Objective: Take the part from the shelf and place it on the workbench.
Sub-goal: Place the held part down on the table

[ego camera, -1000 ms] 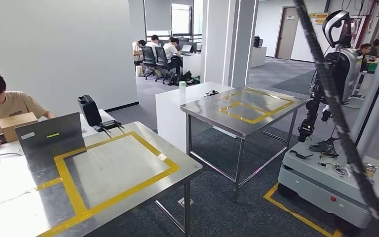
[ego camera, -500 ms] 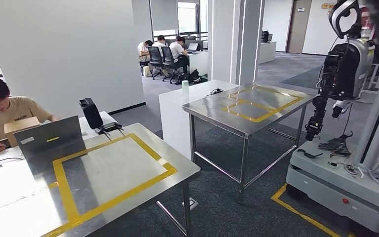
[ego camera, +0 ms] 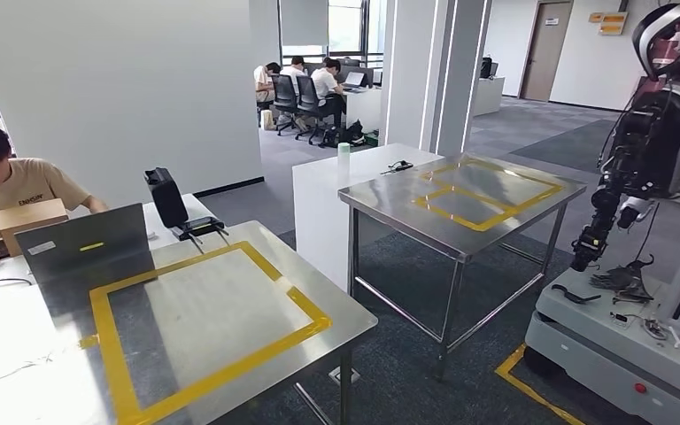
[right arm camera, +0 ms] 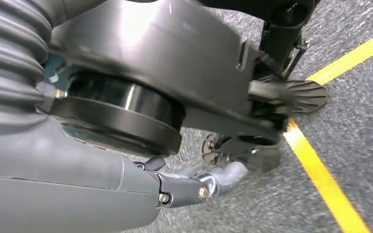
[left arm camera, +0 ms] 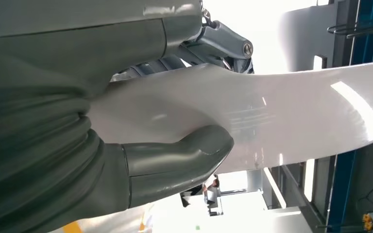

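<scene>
The left hand (left arm camera: 126,145) holds the part (left arm camera: 272,121), a broad, smooth white sheet, with its thumb (left arm camera: 184,150) pressed on one face and the darker fingers (left arm camera: 223,41) behind the other. The sheet curves gently and looks thin, light, glossy and probably slippery, so a firm pinch near its edge seems wise. The right hand (right arm camera: 194,182) hangs over the floor, fingers curled on nothing. The workbench (ego camera: 257,319) with the yellow tape frame (ego camera: 204,310) stands ahead, its near corner toward the robot
</scene>
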`<control>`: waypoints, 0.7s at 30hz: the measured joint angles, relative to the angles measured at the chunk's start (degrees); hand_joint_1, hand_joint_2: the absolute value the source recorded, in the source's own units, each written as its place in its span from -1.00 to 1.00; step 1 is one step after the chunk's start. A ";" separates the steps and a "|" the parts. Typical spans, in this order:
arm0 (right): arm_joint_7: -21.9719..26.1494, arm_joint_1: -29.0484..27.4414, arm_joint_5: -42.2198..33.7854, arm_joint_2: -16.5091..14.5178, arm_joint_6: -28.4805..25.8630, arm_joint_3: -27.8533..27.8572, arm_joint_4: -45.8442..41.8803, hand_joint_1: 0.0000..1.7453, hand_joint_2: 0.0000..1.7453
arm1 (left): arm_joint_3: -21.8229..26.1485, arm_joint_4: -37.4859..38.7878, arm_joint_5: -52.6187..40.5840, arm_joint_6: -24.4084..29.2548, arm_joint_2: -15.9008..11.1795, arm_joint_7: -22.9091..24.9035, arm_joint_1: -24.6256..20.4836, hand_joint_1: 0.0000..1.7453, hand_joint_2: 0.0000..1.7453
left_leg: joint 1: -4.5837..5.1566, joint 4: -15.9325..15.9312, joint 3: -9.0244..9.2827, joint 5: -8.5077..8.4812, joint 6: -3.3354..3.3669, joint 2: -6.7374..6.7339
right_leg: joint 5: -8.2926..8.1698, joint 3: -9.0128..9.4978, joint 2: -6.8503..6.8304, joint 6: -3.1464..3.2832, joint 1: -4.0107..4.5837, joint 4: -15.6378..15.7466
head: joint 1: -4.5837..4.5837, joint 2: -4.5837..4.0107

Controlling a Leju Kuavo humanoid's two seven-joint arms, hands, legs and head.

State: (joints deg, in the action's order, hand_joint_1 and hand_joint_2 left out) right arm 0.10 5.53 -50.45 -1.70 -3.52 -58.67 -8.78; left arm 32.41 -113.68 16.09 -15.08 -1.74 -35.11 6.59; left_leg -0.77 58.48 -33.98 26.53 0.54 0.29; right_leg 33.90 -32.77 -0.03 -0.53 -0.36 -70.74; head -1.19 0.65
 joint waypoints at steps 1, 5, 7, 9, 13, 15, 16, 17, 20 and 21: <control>-0.07 0.02 0.05 0.01 0.05 -0.02 0.00 -1.00 1.00 | 0.00 -0.05 0.03 0.00 0.08 -0.01 0.07 1.00 1.00 | 0.00 -0.18 0.83 0.58 0.07 0.05 | 1.76 -2.68 0.00 -0.13 0.00 -2.94 | 0.02 0.00; -0.13 -0.35 0.05 0.12 0.15 -0.14 0.02 -1.00 1.00 | 0.00 -0.11 0.05 0.00 0.38 0.02 0.28 1.00 1.00 | -0.02 -0.32 5.02 3.59 -0.13 0.48 | 3.22 -6.98 0.00 -0.34 -0.05 -0.40 | 0.02 0.01; -0.14 -0.53 0.05 0.22 0.16 -0.21 0.02 -1.00 1.00 | 0.00 -0.10 0.07 0.00 0.51 0.02 0.31 1.00 1.00 | 0.05 -0.17 6.69 5.32 -0.48 0.61 | -4.35 -6.68 -0.01 0.00 0.04 6.38 | 0.01 -0.02; -0.28 -0.63 0.06 0.27 0.19 -0.25 0.02 -1.00 1.00 | 0.00 -0.20 0.07 0.00 0.58 0.10 0.34 1.00 1.00 | 0.19 -0.22 7.61 6.85 -1.15 0.83 | -9.34 -6.21 -0.02 0.58 0.31 9.93 | -0.09 -0.03; -0.06 -0.21 0.27 0.29 0.29 -0.28 0.02 -1.00 1.00 | 0.01 -0.53 -0.31 1.44 0.68 0.80 0.13 1.00 1.00 | 0.11 2.39 8.24 6.36 -2.62 0.76 | -9.22 -3.98 -0.02 2.18 0.29 10.96 | -0.20 -0.02; 0.12 0.02 0.25 0.30 0.39 -0.30 0.02 -1.00 1.00 | 0.07 -0.53 -1.31 3.68 0.89 1.41 -0.05 1.00 1.00 | 0.06 8.88 4.19 7.23 -3.04 0.33 | -8.47 -2.70 -0.06 2.89 0.22 11.30 | -0.21 -0.02; 0.16 0.03 0.18 0.30 0.46 -0.31 0.02 -1.00 1.00 | 0.10 -0.54 -1.90 4.89 1.01 1.60 -0.10 1.00 1.00 | 0.06 12.24 1.64 8.81 -3.14 0.24 | -7.99 -2.20 -0.14 3.08 0.25 11.37 | -0.21 -0.02; 0.16 -0.02 0.11 0.30 0.55 -0.31 0.02 -1.00 1.00 | 0.13 -0.53 -2.46 5.90 1.14 1.79 -0.13 1.00 1.00 | 0.06 14.73 -0.69 10.82 -3.15 0.21 | -7.46 -1.65 -0.27 3.17 0.28 11.41 | -0.21 -0.02; 0.13 -0.29 -0.01 0.30 0.78 -0.39 0.02 -1.00 1.00 | 0.11 -0.38 -2.49 7.20 1.39 2.51 -0.17 1.00 1.00 | 0.07 13.14 -3.29 11.47 -2.94 -0.08 | -5.63 0.59 -0.95 3.24 0.37 11.41 | -0.21 -0.02; 0.12 -0.33 -0.05 0.30 0.84 -0.46 0.02 -1.00 1.00 | 0.10 -0.25 -2.07 7.25 1.40 2.83 -0.24 1.00 1.00 | 0.11 9.87 -2.87 8.63 -2.79 -0.62 | -4.97 1.46 -1.30 3.18 0.39 11.42 | -0.21 -0.02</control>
State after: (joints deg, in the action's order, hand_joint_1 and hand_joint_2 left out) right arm 0.22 5.21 -50.51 -1.40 -2.68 -59.13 -8.76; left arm 32.52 -113.93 14.02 -7.84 -0.34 -32.27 6.35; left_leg -0.66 68.35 -36.84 35.16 -2.24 -0.33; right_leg 28.93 -31.32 -1.33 2.65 0.04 -59.32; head -1.40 0.63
